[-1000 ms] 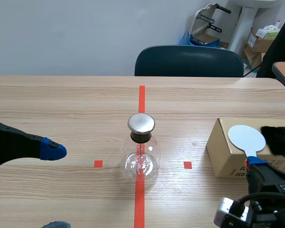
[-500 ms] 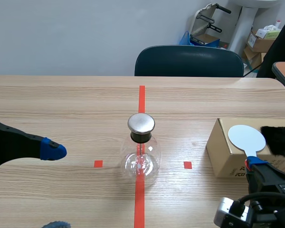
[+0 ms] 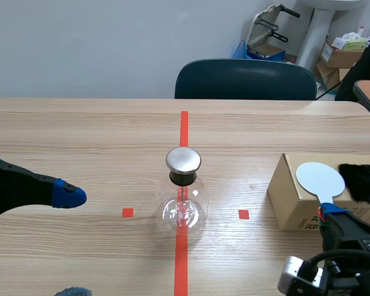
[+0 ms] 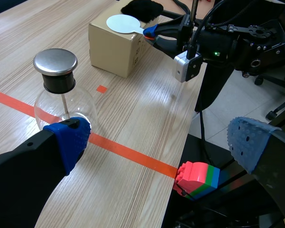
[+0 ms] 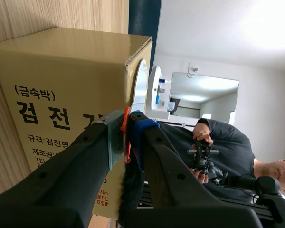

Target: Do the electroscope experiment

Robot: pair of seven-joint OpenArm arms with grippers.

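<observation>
Wooden table (image 3: 80, 135), lower right: right gripper (image 3: 328, 213) clamps the paddle (image 3: 320, 179), lifting toward the centre electroscope (image 3: 183, 197) seemingly next; left gripper (image 4: 159, 140) gapes wide.

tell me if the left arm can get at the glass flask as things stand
Probably yes. The left gripper is open beside the glass flask, with only bare table between them. The right gripper is off at the cardboard box, shut on the white paddle, out of the way.

Clear flask (image 3: 182, 209), silver cap (image 3: 184, 160), white paddle (image 3: 320, 179)
</observation>
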